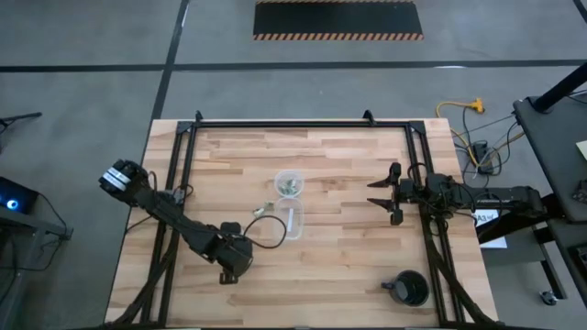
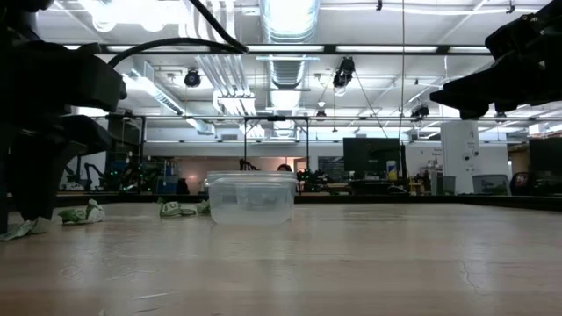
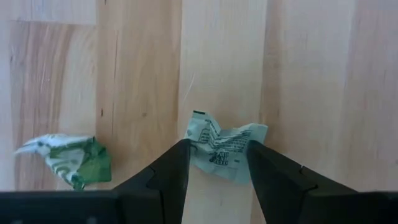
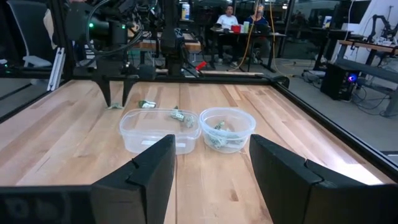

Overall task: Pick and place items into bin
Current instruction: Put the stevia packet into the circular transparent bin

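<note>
The bin is a small round clear cup at mid-table, and several green-and-whitish bits lie in it. More items lie loose on the wood near it. My left gripper is low over the near-left part of the table, closing on one crumpled item. Another item lies beside it on the table. My right gripper waits open above the table's right side, facing the bin. My left gripper has the crumpled item's lower part between its two fingers, not yet pinched, which come from above and point down. The paper bulges out past the fingertips on the far side. The item sits on the wood; the low view shows it at table level.
A clear rectangular container stands just near-side of the bin. A black round cup sits at the near right. A black metal frame runs along the table's far edge and sides. People sit in the room beyond.
</note>
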`<move>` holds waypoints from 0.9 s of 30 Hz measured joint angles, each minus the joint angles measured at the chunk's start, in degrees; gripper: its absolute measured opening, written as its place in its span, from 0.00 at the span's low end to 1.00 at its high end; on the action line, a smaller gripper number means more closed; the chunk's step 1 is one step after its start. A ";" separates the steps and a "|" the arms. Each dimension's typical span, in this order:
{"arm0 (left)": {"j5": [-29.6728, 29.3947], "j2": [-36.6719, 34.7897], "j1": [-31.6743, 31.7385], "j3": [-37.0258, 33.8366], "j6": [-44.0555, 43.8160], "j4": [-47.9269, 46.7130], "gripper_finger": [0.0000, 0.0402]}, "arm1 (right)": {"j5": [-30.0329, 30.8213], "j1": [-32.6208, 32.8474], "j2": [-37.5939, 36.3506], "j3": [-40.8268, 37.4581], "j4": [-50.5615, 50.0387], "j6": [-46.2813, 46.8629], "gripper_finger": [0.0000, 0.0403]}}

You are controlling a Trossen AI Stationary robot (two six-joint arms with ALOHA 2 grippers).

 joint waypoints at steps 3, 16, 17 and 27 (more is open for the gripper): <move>-0.50 1.32 0.05 0.85 0.03 0.37 0.34 | 0.00 0.00 0.00 0.02 0.00 -0.01 0.49; -4.14 -1.85 0.06 1.13 0.28 9.28 0.02 | 0.00 0.00 0.01 0.02 0.00 0.00 0.49; -5.80 -2.44 0.03 0.98 0.84 9.98 0.01 | -0.01 0.00 0.02 0.02 0.00 -0.01 0.49; -22.12 -8.05 1.68 1.03 9.47 21.18 0.01 | -0.04 0.00 0.04 0.02 -0.02 0.00 0.49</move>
